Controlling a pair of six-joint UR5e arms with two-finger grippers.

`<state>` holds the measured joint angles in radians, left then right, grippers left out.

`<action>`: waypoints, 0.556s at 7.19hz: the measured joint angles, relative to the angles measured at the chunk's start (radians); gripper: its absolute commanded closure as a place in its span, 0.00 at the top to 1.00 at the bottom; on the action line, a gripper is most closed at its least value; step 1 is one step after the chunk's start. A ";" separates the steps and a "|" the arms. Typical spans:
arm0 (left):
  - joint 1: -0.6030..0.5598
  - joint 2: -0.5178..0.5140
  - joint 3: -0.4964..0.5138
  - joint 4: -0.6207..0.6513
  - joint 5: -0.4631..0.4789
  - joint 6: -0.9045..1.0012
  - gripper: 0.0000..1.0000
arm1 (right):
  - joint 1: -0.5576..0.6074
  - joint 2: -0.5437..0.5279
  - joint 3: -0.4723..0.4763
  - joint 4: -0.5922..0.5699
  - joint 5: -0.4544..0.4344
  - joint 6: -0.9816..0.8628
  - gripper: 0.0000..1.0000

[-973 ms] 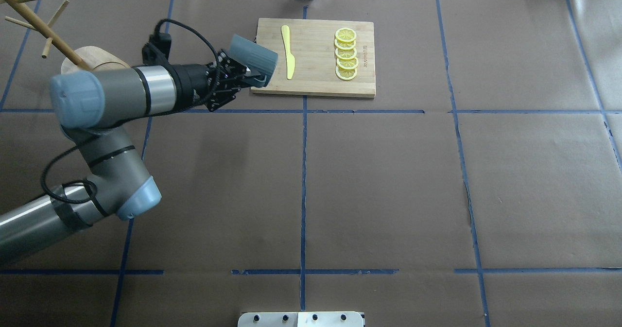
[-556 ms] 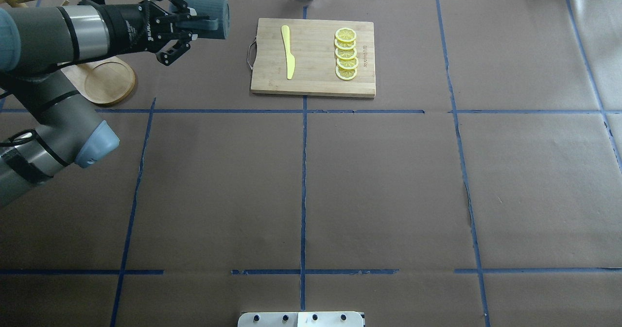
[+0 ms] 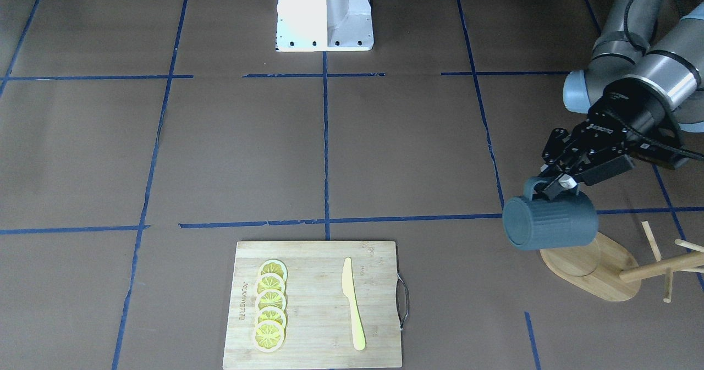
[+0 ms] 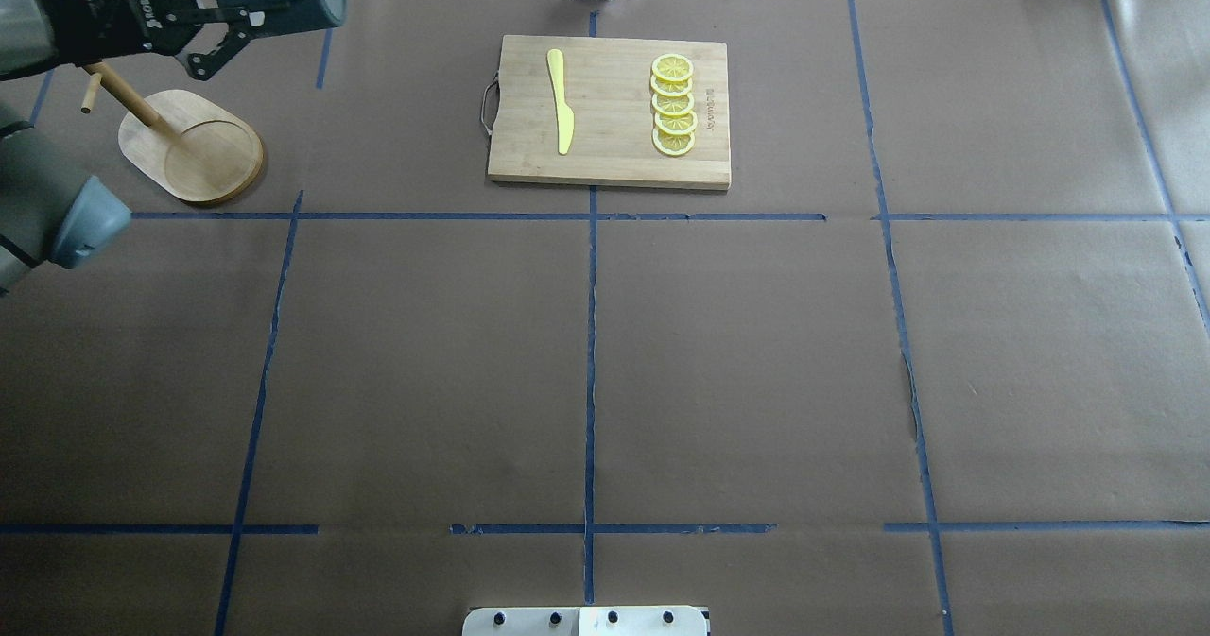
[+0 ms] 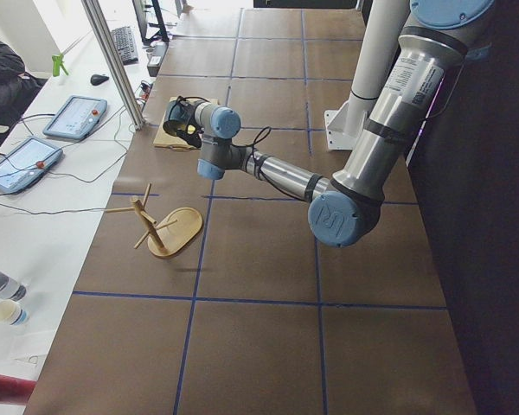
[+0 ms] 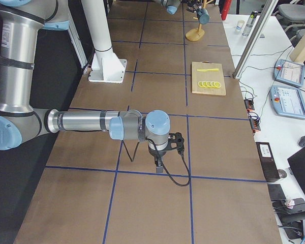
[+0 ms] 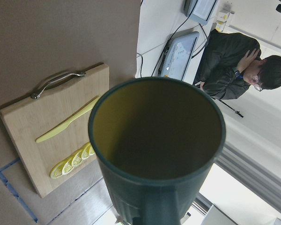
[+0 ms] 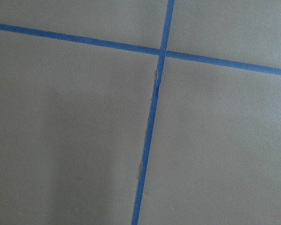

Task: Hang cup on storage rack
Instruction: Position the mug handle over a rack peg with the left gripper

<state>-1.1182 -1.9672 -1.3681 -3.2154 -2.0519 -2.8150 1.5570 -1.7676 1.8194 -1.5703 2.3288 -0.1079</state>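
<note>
The task looks about half done: the cup is lifted and carried, but not yet hung. Over the table point(image 4: 756, 352) the left arm point(image 3: 654, 78) reaches toward the rack point(image 3: 654, 271), which stands at the far edge on the robot's left. The rack's oval base point(image 3: 610, 282) is bare and nothing hangs on it. The right arm point(image 6: 86, 122) is low over the table, well apart from all this. The right gripper point(image 6: 160, 161) shows only in a side view, so I cannot tell whether it is spread or closed. The board point(image 3: 319, 282), with its knife point(image 3: 352, 304) and lemon slices point(image 3: 269, 307), lies apart from the rack.

The cup point(image 3: 550, 221) is in the air, clear of the table, just beside the rack and partly over its base in the front view. The left gripper point(image 3: 553, 186) pinches it by the handle point(image 3: 532, 187). What is left is to bring the handle to a peg, slide it on and let go. How near the handle is to the pegs point(image 3: 652, 238) is hard to judge, since no view shows both clearly from the side.

The cup is dark teal-grey with a ribbed wall. It lies on its side with the handle turned up into the gripper. Its bottom points toward the board's side and its mouth faces back at the wrist. The inside is dull yellow and empty. No lettering shows.
</note>
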 measured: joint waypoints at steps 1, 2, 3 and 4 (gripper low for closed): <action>-0.036 0.004 0.079 -0.107 -0.021 -0.026 0.05 | 0.000 0.000 0.000 0.000 -0.001 -0.001 1.00; -0.055 0.005 0.153 -0.198 -0.029 -0.038 0.04 | 0.000 0.000 0.000 0.000 -0.001 -0.002 1.00; -0.066 0.008 0.201 -0.253 -0.033 -0.043 0.04 | 0.000 0.000 0.000 0.001 -0.002 -0.002 1.00; -0.072 0.017 0.229 -0.299 -0.034 -0.050 0.04 | 0.000 0.001 0.001 0.001 -0.002 -0.003 1.00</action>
<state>-1.1904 -1.9503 -1.1388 -3.5141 -2.0856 -2.8653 1.5570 -1.7666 1.8201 -1.5694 2.3271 -0.1104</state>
